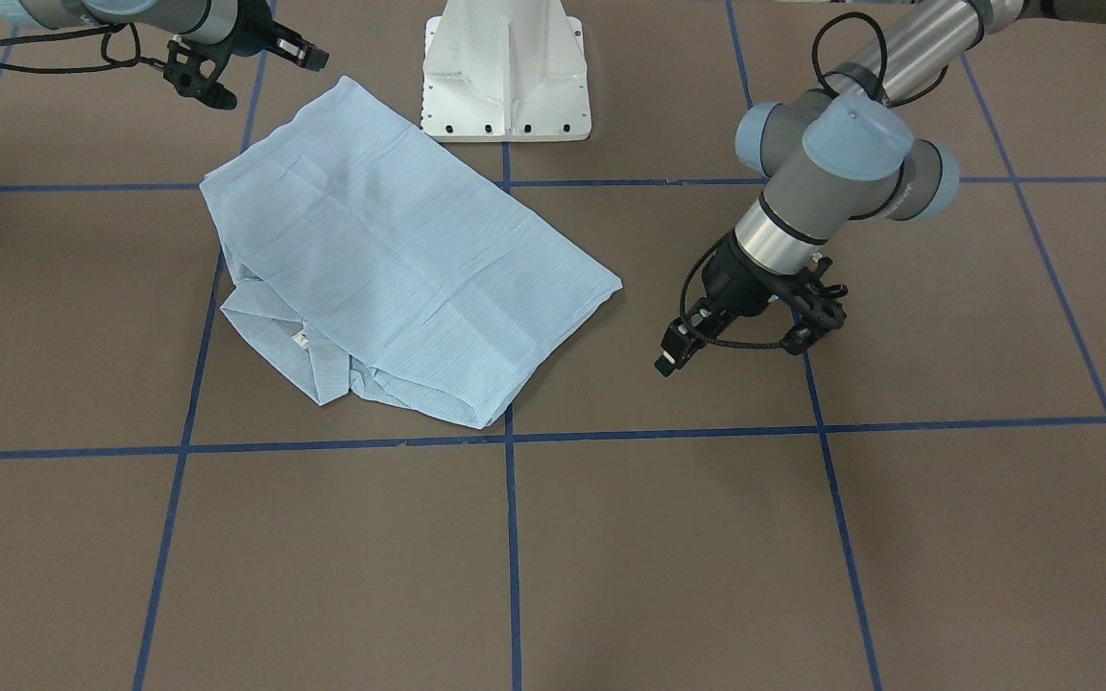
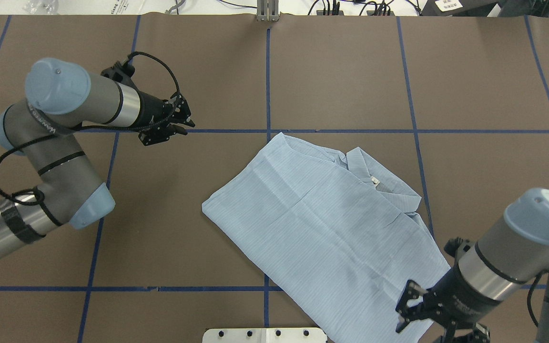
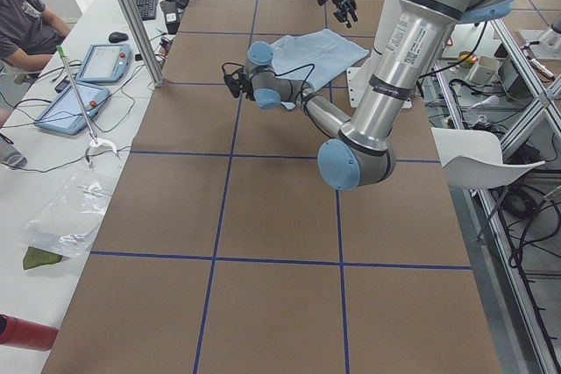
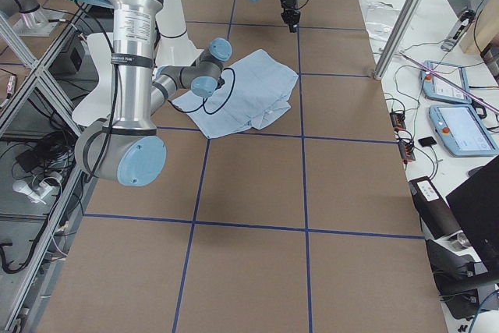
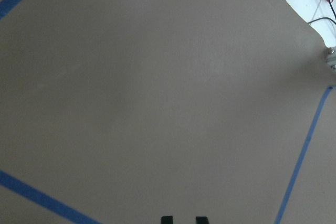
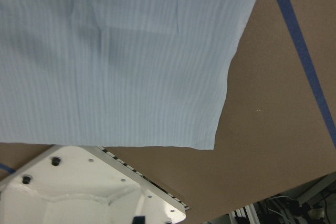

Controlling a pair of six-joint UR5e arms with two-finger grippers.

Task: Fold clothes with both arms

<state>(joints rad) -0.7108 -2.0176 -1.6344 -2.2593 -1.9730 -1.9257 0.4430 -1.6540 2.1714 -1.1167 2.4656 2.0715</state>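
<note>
Lying folded: shirt [image 1: 399, 259]; left hand [image 1: 673, 353], right hand [image 1: 303, 53] clear.

Blue tape lines [image 5: 303, 153] cross the brown table [image 5: 157, 87] (gripper [image 5: 184, 220] tips at bottom edge).

Hunting for print, and not getting one legible word. Picking out a small white tag [image 2: 375, 180] inside the collar of the shirt [image 2: 331, 228]: far too small to read. Catching pale lettering along a dark band [image 2: 41, 121] wrapped on the left arm [image 2: 60, 176]: blurred, no letters certain. Spotting a white sticker [image 2: 447, 5] on dark gear past the far edge of the surface [image 2: 341, 71]: dark marks only, unreadable. Checking both wrist views too: no writing at all.
</note>
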